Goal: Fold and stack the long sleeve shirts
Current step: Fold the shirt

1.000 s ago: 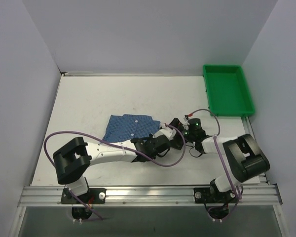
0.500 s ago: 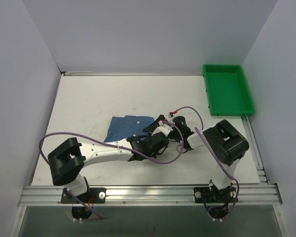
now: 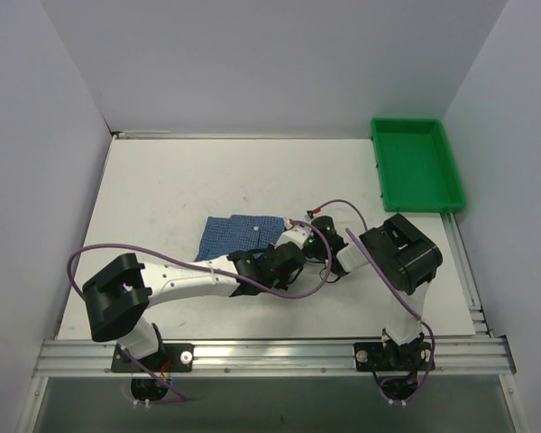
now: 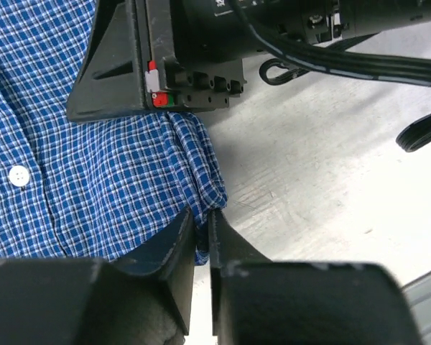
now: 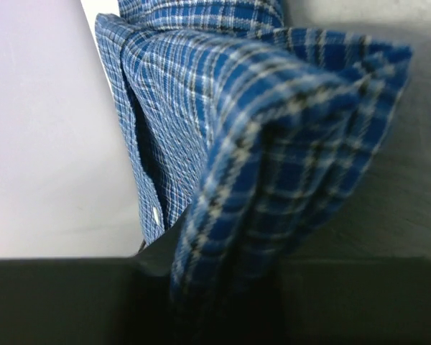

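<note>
Blue checked shirt (image 3: 239,234) on the table (image 3: 153,189), left of the green tray (image 3: 380,171), from my left wrist, my left gripper (image 4: 202,219) pinching its bunched edge, white button (image 4: 18,175) nearby, from my right wrist, my right gripper (image 5: 226,295) clamped on its fold

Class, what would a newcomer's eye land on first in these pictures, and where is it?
The blue checked shirt at centre, where the left gripper and the right gripper each pinch a fold at its right edge. Next comes the bright green tray at the far right corner.
</note>
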You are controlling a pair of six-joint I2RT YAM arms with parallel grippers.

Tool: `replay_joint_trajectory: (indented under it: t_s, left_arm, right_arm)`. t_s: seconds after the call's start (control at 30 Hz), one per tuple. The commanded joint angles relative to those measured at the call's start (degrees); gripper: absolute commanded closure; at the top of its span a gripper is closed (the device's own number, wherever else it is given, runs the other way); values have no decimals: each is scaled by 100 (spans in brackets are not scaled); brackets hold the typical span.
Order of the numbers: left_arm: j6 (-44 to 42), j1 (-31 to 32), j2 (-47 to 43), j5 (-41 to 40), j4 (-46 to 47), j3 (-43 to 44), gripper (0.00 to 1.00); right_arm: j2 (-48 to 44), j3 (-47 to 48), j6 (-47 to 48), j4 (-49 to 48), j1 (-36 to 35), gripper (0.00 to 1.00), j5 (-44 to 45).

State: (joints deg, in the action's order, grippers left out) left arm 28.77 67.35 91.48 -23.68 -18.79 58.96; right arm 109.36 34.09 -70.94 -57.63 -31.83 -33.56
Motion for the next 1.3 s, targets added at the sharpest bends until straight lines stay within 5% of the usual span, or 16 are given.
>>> replay_joint_trajectory:
  t_s: [0.0, 0.27, 0.47, 0.57, 0.73, 1.03, 1.27]
  left_arm:
    - [383, -82, -332, 197, 279, 89, 81]
    - [621, -846, -1490, 1119, -125, 54, 28]
    - [-143, -2558, -2659, 1533, -1223, 160, 24]
    - [-635, -3656, -3143, 1682, -1487, -103, 21]
    - [-1181, -5176, -3549, 1937, -1620, -657, 21]
    - [-1225, -5628, -3558, 2166, -1268, -1238, 21]
    - [-1216, -5672, -3646, 1991, -1338, -1273, 21]
  right_arm:
    - [-222, -95, 264, 93, 98, 98, 34]
    - [-1118, -166, 1177, 1313, 757, 100, -413]
    - [-2189, 824, 3202, 4430, 1416, 100, -599]
    - [-2708, 1676, 4347, 6783, 1662, 100, -248]
    - [-3140, 3013, 5597, 9011, 2119, 100, 787]
    - [-2536, 5674, 6503, 11719, 2024, 100, 4082]
    - [-945, 7898, 6507, 13871, 926, 100, 6465]
